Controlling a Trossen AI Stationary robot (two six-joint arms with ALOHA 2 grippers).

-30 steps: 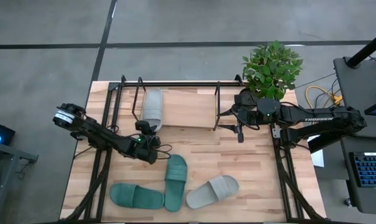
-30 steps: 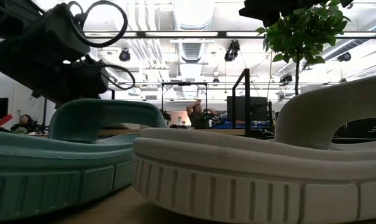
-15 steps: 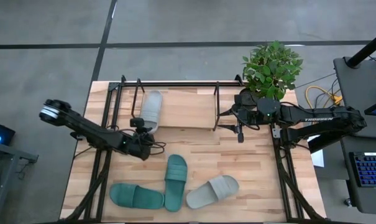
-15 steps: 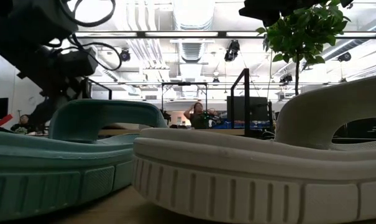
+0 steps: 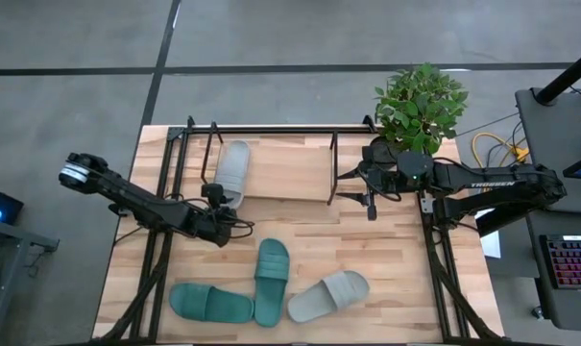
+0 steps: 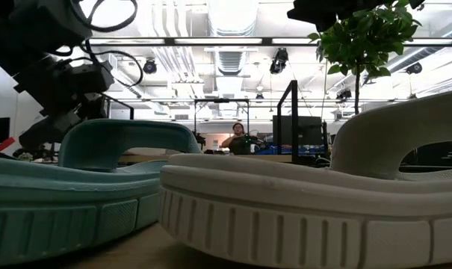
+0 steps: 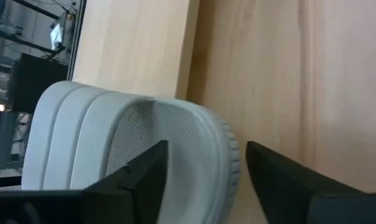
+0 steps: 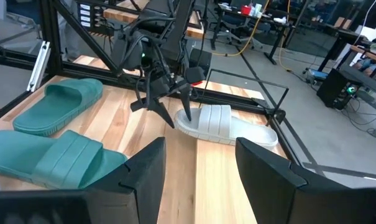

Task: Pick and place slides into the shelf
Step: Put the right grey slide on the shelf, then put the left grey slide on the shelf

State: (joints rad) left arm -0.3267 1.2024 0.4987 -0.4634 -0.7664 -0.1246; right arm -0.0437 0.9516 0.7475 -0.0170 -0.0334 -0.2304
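A light grey slide lies sole down on the left part of the shelf's wooden board, with its heel over the board's near edge. My left gripper is open at that heel, one finger on each side of the rim. Two teal slides and a second grey slide lie on the tabletop near the front edge. My right gripper hangs open by the shelf's right end, with nothing between its fingers. My left gripper has its open fingers on either side of the grey slide's heel rim, coming from the table's near side. I cannot tell whether either finger touches it. The slide rests on the shelf board.
A potted plant stands at the far right corner, behind my right arm. The shelf's black tubes rise around the board. In the low view the teal slide and grey slide fill the foreground, and a person shows far behind.
My left arm has swung toward the table's left edge, and its gripper has shifted a little left at the slide's heel. The grey slide has turned slightly on the shelf board, heel toward the left. My right arm has kept still.
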